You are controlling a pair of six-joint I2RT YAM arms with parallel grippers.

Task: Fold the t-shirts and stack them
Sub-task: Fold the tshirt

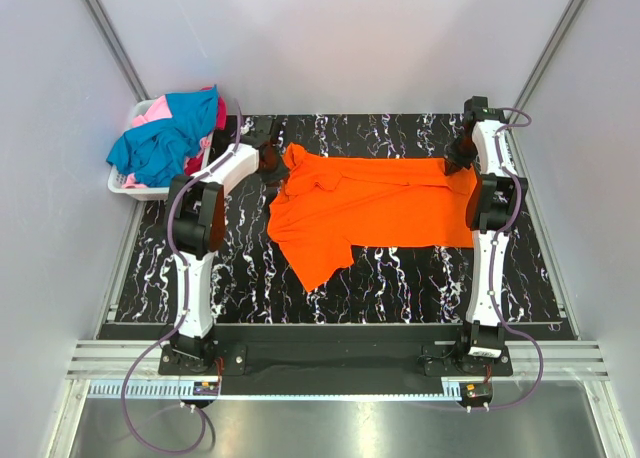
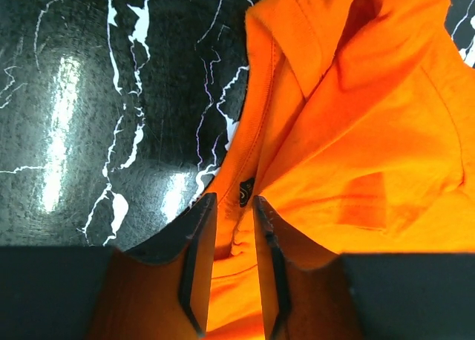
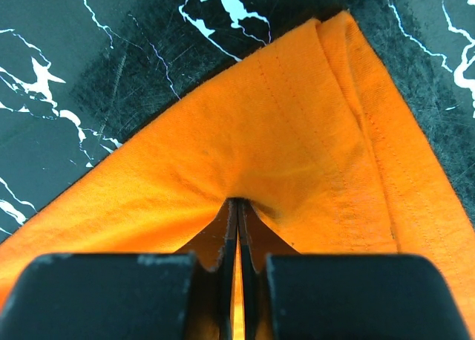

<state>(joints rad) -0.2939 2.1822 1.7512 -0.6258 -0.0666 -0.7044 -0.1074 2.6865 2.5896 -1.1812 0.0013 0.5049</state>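
With the orange t-shirt [image 1: 380, 203] spread on the marbled table [image 1: 420, 278] and the right gripper [image 3: 238, 203] pinching its hem corner, the left gripper [image 2: 233, 200], jaws narrow astride the collar with its hold unclear, should clamp firmly before both lift evenly.

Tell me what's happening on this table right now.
Two robot arms are working on an orange t-shirt spread across the black table. The right gripper is pinched shut on a hem corner; the left gripper stands open astride the collar. More t-shirts, teal and pink, sit heaped in a white basket at far left.
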